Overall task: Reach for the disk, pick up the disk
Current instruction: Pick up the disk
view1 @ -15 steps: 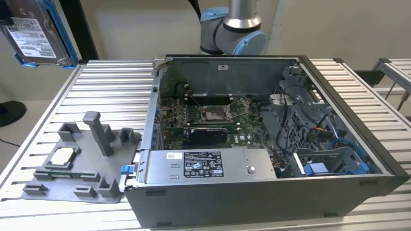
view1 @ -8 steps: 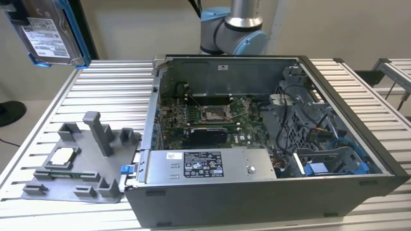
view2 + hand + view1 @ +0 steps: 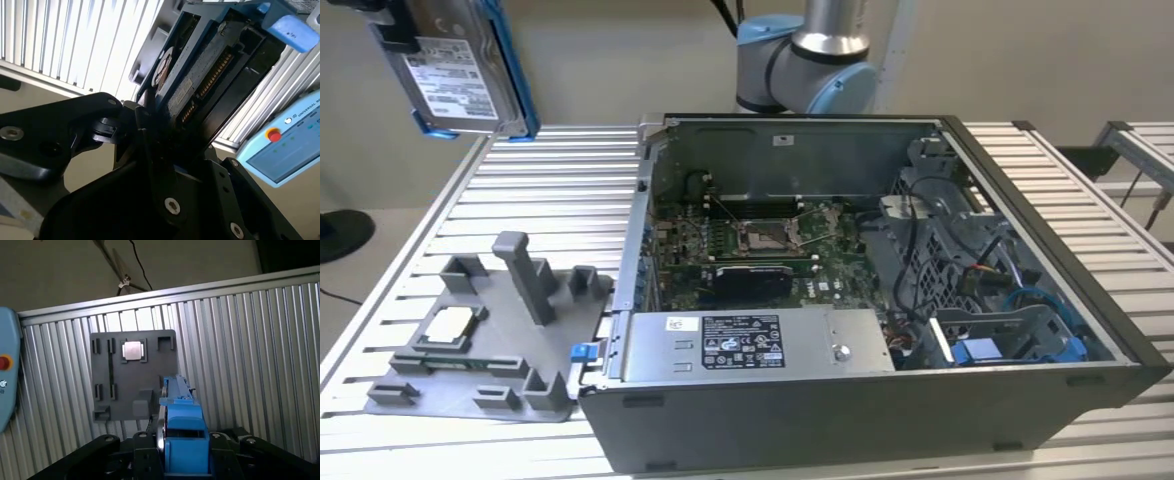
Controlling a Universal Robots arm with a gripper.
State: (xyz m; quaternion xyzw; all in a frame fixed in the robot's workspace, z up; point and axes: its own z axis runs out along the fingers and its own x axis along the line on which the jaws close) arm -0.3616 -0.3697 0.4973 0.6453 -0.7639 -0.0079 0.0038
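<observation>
Disk (image 3: 454, 72) picked up, task looks complete
Claw (image 3: 182, 444) clamps the disk, high above the tabletop (image 3: 534, 180), at ten o'clock from the open computer case (image 3: 854, 410)

The black tool (image 3: 159, 134) clamps the blue-framed disk (image 3: 200, 82), with the ribbed table (image 3: 75, 45) behind.

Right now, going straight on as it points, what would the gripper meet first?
Probably the fixture: in the first wrist view the gripper, shut on the disk, points down with the disk's tip over the fixture's edge. Depth is unclear; it could be the table.
</observation>
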